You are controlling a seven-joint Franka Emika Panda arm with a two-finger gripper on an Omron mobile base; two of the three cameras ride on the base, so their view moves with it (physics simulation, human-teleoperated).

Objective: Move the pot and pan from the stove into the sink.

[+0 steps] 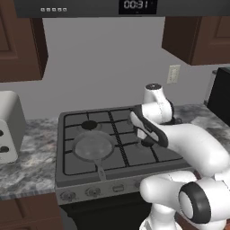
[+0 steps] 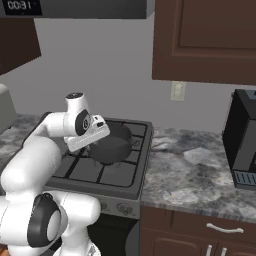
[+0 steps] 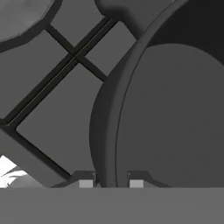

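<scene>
With its fingers clamped across the rim of the pot (image 3: pixel 175 122), one inside and one outside, the pincer (image 3: pixel 111 181) has its first item gripped and lifted. Left of it the pan (image 1: pixel 93 146) sits on the stove (image 1: pixel 67 173); neither is in the sink yet. Around lie marbled counter (image 2: pixel 195 175), dark cabinets (image 2: pixel 205 40), and a grey wall (image 1: pixel 103 67).
</scene>
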